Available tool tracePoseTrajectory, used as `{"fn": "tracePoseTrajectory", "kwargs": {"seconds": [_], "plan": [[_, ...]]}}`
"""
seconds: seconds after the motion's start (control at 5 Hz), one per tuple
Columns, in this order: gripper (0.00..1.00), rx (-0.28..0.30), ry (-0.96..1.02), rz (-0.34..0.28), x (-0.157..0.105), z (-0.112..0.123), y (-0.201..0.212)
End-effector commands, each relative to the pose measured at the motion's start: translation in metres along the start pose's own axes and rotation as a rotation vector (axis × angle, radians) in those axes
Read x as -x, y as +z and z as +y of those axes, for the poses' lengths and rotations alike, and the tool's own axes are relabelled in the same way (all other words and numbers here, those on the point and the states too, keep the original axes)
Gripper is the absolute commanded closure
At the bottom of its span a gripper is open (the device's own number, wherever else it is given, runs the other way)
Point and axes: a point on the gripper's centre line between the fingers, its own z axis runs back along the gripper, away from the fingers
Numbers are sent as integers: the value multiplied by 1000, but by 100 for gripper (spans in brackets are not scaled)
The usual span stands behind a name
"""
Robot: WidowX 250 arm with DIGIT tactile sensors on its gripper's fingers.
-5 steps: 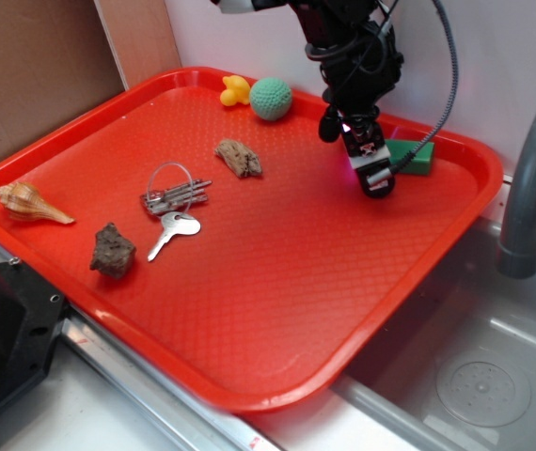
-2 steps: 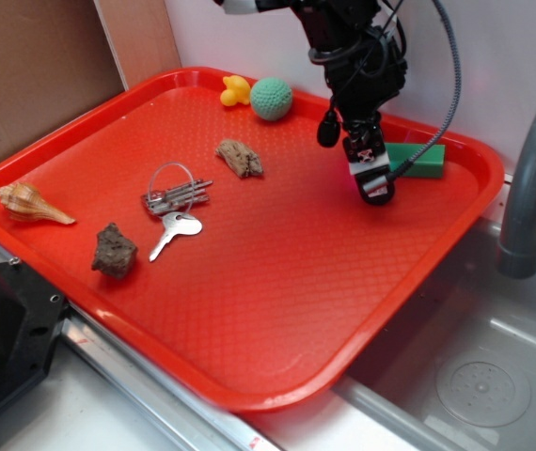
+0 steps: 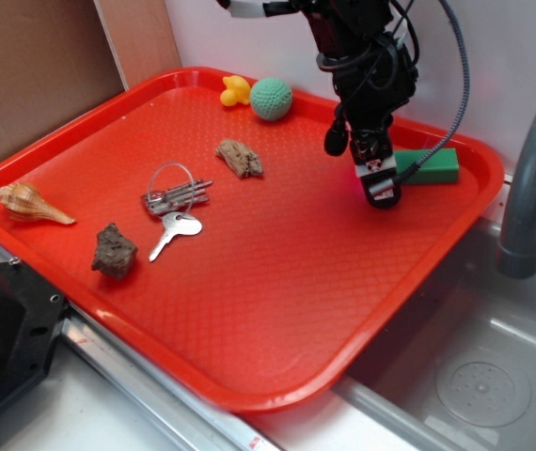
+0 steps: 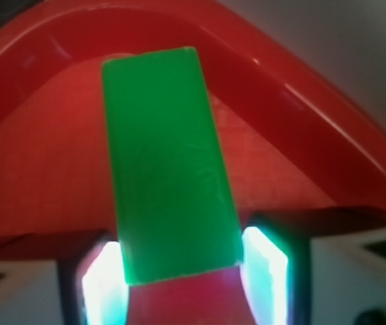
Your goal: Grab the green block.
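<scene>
The green block (image 3: 435, 166) is a flat green bar lying on the red tray (image 3: 249, 310) near its far right corner, close to the rim. My gripper (image 3: 381, 191) points down at the block's left end, fingertips at tray level. In the wrist view the block (image 4: 166, 162) runs away from me, its near end sitting between my two lit fingers (image 4: 264, 267). The left pad touches it and the right pad is pressed close to it. My gripper (image 4: 183, 284) is shut on the block. The tray rim (image 4: 301, 95) curves just behind it.
A pale-green textured ball (image 3: 271, 98) and a yellow toy (image 3: 235, 90) sit at the tray's back. A wood piece (image 3: 239, 157), keys (image 3: 176, 211), a brown rock (image 3: 113, 251) and a shell (image 3: 31, 203) lie to the left. A sink with a grey faucet (image 3: 531, 178) is on the right.
My gripper has moved slightly right and toward the front. The green block has shifted right with it, and more of its length shows beyond my fingers.
</scene>
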Motion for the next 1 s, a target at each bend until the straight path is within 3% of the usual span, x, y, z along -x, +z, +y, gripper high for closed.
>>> {"fn": "tracePoseTrajectory", "kwargs": {"seconds": [0.0, 0.2, 0.4, 0.6, 0.8], "plan": [[100, -13, 40, -34, 1, -18, 38], [100, -2, 136, -33, 26, -44, 97], [100, 39, 390, 20, 49, -64, 159], [100, 86, 556, 25, 68, -90, 218], [100, 51, 729, 98, 74, -91, 256]]}}
